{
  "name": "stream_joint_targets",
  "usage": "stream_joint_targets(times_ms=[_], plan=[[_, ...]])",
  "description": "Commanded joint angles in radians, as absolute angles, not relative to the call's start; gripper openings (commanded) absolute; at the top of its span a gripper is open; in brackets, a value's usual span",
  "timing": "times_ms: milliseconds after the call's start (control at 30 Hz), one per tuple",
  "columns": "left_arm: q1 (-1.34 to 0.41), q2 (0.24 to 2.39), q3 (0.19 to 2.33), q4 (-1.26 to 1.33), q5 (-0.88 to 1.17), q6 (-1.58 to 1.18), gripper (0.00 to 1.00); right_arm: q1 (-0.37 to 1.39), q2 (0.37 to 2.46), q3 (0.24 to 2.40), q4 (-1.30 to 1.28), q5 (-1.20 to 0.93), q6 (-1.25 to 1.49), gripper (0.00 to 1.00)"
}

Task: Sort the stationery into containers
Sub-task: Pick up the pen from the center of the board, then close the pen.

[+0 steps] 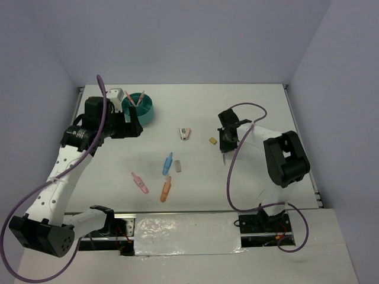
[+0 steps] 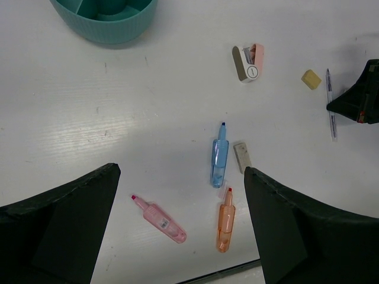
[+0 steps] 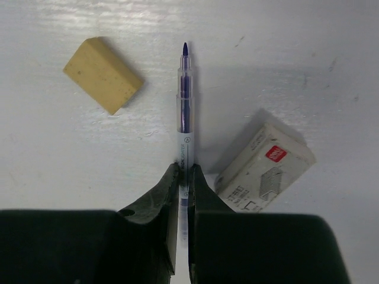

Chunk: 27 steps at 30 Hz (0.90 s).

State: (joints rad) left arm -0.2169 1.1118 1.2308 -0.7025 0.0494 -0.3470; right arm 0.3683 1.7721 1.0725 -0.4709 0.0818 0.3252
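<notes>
Clamps the right claw (image 3: 183, 173) on a thin pen (image 3: 185, 106) beside a tan eraser (image 3: 103, 75), with the left claw (image 2: 180, 177) spread wide.

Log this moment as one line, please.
right gripper: shut on pen | left gripper: open, empty | unsorted: blue marker, orange marker, pink marker

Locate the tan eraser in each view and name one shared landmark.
Top external: tan eraser right of centre, just left of the right gripper.
Left wrist: upper right, left of the pen.
Right wrist: upper left, beside the pen's tip.
Shared landmark: the right gripper pinching the pen.
</notes>
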Motion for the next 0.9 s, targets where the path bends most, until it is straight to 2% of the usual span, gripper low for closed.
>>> stream_joint_targets(times_ms=[0, 133, 233, 367, 467, 567, 600, 667, 867], plan=[[-0.218, 1.132, 1.292, -0.719, 0.058, -0.368, 0.99, 0.373, 1.717, 1.054, -0.483, -0.021, 0.339, 0.0], [-0.282, 1.199, 1.289, -0.759, 0.046, -0.419, 0.99, 0.374, 1.588, 1.12, -0.558, -0.003, 0.377, 0.0], [-0.415, 1.276, 1.256, -0.769, -0.026, -0.472, 0.99, 0.374, 1.468, 1.183, -0.646, 0.025, 0.4, 0.0], [-0.526, 1.374, 1.215, -0.756, -0.052, -0.54, 0.94, 0.383, 1.326, 1.21, -0.718, -0.001, 0.391, 0.0], [-0.6, 1.404, 1.174, -0.709, -0.078, -0.587, 0.86, 0.402, 1.24, 1.178, -0.736, -0.052, 0.373, 0.0], [-0.656, 1.443, 1.151, -0.7, -0.133, -0.614, 0.67, 0.41, 1.16, 1.126, -0.746, -0.083, 0.379, 0.0], [-0.669, 1.463, 1.134, -0.689, -0.132, -0.621, 0.58, 0.414, 1.14, 1.097, -0.736, -0.103, 0.385, 0.0], [-0.678, 1.473, 1.109, -0.67, -0.13, -0.626, 0.48, 0.417, 1.092, 1.062, -0.733, -0.115, 0.394, 0.0], [-0.695, 1.538, 1.052, -0.643, -0.095, -0.647, 0.43, 0.426, 1.039, 1.025, -0.739, -0.124, 0.396, 0.0]])
